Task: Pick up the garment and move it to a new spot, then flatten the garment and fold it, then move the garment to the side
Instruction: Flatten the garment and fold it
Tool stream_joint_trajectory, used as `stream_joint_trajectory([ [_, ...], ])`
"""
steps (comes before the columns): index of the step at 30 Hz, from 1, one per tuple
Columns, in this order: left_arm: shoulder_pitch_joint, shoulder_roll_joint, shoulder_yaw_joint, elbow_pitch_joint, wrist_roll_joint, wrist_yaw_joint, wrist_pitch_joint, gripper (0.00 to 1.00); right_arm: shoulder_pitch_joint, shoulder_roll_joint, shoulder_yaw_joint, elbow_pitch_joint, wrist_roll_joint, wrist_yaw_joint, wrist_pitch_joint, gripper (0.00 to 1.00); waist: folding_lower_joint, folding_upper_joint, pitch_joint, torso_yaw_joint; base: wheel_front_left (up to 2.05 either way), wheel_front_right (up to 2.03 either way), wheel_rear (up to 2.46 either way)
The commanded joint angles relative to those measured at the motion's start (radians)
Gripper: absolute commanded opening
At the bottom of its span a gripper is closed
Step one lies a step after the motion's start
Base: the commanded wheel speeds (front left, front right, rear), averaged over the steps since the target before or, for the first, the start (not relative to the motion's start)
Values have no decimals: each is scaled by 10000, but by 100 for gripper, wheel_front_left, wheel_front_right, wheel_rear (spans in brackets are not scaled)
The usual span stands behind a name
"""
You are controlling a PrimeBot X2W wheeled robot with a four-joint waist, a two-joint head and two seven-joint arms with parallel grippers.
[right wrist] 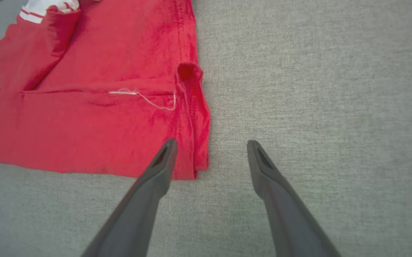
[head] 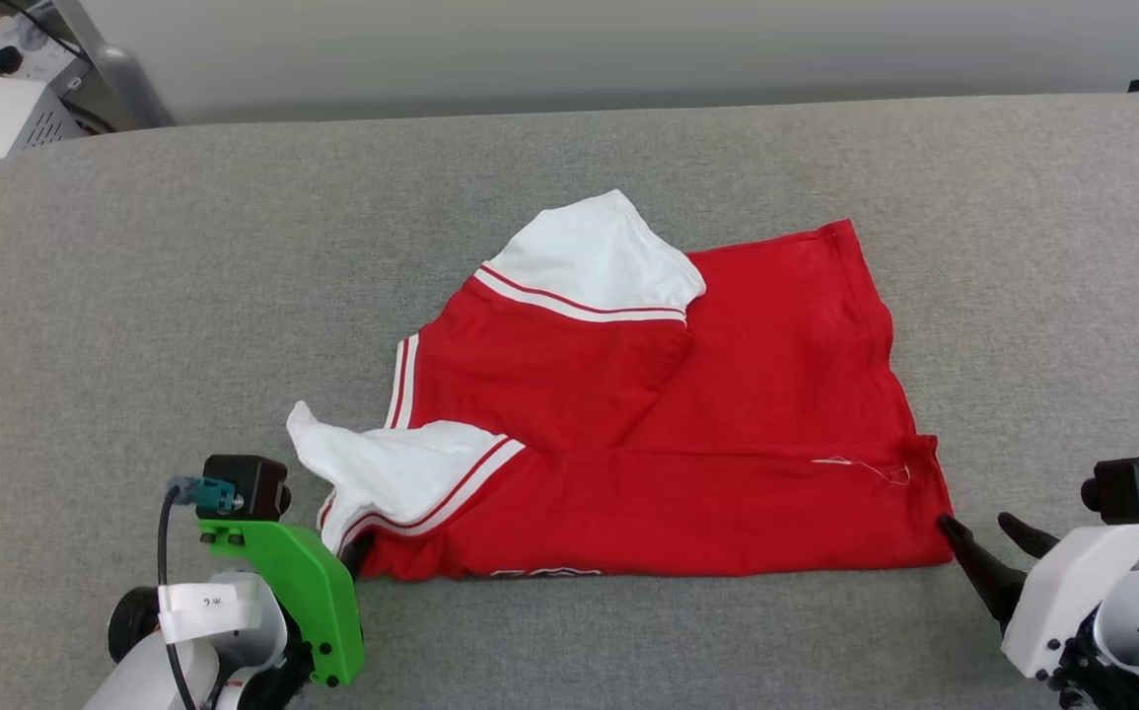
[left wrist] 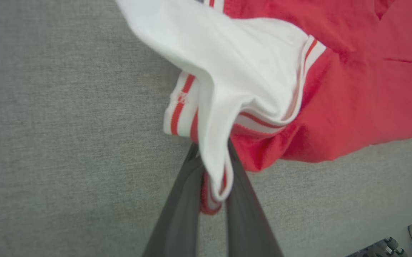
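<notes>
- The left gripper (left wrist: 212,150) has its two dark fingers pressed together on the shirt (head: 707,414), pinching the striped edge of a white sleeve (left wrist: 227,71). A fold of white and red cloth hangs down between the fingers.
- In the head view this gripper (head: 357,557) sits at the shirt's near left corner, under a green bracket (head: 298,582).
- The right gripper (right wrist: 211,142) has its fingers spread wide apart and holds nothing. One tip lies over the shirt's near right corner, the other over bare grey table (right wrist: 334,107).
- In the head view it (head: 978,528) is just beside that corner.
- The shirt lies mid-table, plain red face up and partly folded, with its near edge straight.
- The second white sleeve (head: 599,256) lies at the far side.
- A loose white thread (head: 865,465) lies near the right hem.
</notes>
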Motion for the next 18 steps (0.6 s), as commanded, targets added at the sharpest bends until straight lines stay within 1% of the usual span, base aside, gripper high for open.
stream_joint_trajectory([
  [1,19,89,8,-203,110,96,-22,0,-313,-58,106,43,64,-78,163,100,0,0,211,149,0,0,0],
  [6,-106,175,7,-940,303,311,25,0,-1007,-125,598,548,164,-78,734,100,0,0,612,333,0,0,0],
  [11,-190,122,-38,-1110,362,359,-18,0,-1359,-139,1298,1355,430,-78,1533,100,0,0,819,482,0,0,0],
  [12,-192,101,-41,-1112,354,368,-34,0,-1371,-112,1476,1502,532,-78,1756,95,0,0,833,507,0,0,0],
  [13,-186,82,-49,-1110,348,366,-53,0,-1378,-84,1586,1598,621,-78,1888,55,0,0,841,526,0,0,0],
  [14,-177,65,-57,-1105,341,360,-77,0,-1383,-46,1665,1721,716,-78,2021,8,0,0,848,542,0,0,0],
  [15,-167,39,-47,-1117,321,337,-145,0,-1396,-44,1761,1813,746,-78,2127,0,0,0,838,548,0,0,0],
  [18,-69,-5,-26,-1132,284,318,-299,0,-1456,2,1869,1840,925,-78,2076,0,0,0,774,533,0,0,0],
])
